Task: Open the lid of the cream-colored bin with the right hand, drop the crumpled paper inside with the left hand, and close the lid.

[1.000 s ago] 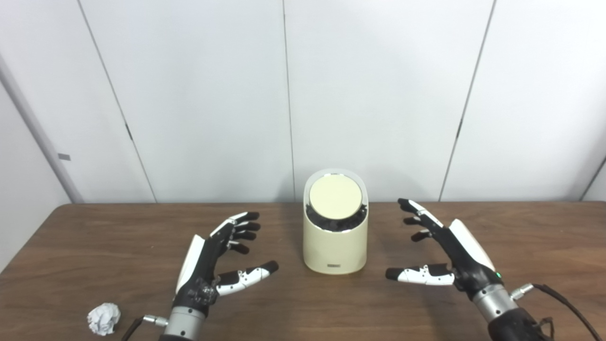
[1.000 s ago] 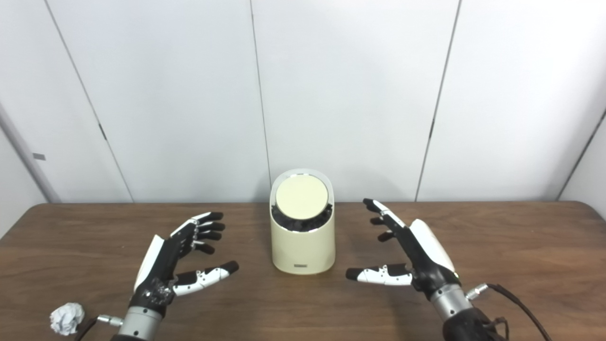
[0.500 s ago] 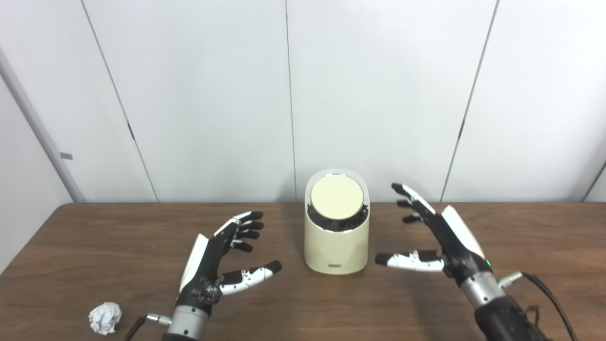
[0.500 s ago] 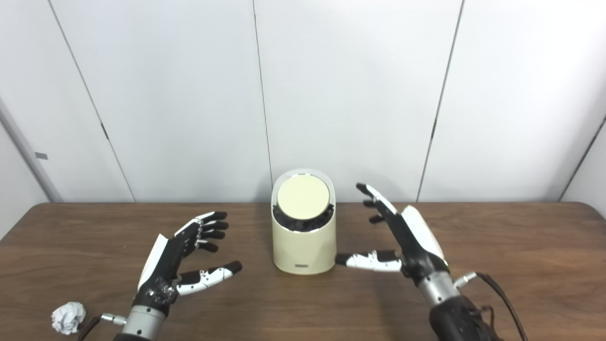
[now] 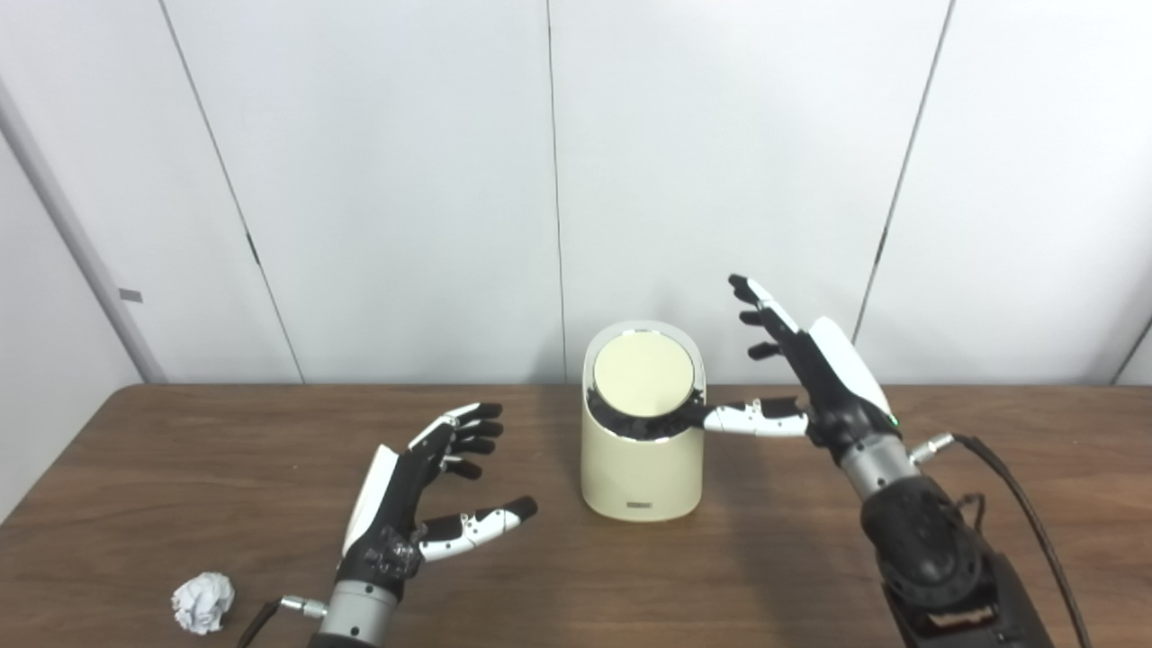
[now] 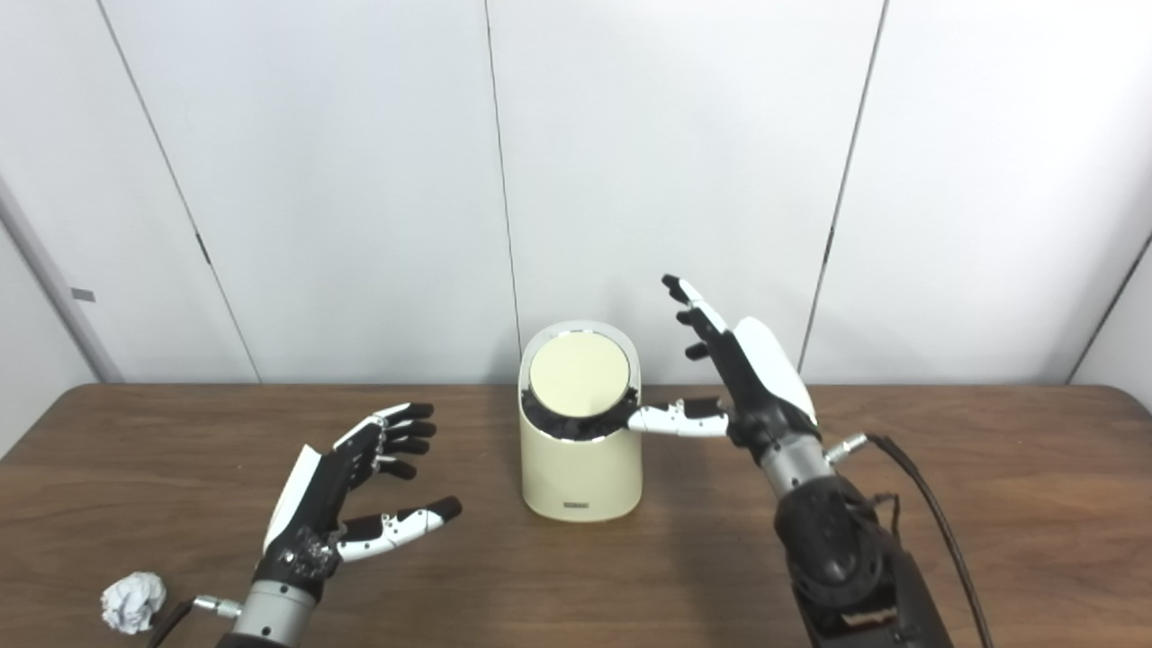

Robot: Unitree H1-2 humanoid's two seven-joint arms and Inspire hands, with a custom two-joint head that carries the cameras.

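The cream-colored bin [image 5: 641, 468] stands at the middle of the brown table, its round lid [image 5: 643, 378] shut and tilted toward me. My right hand [image 5: 814, 378] is open and raised just right of the bin's top, its thumb reaching to the rim beside the lid. My left hand [image 5: 423, 490] is open and empty, well above the table left of the bin. The crumpled white paper [image 5: 202, 603] lies near the table's front left, left of my left wrist; it also shows in the right eye view [image 6: 133, 601].
The brown wooden table [image 5: 180, 468] spans the view, with its far edge against a white panelled wall [image 5: 405, 180]. A black cable [image 5: 1017, 504] trails from my right wrist.
My right hand has risen and moved left to the bin's top, its thumb now at the rim. The left hand, paper and bin have stayed put.
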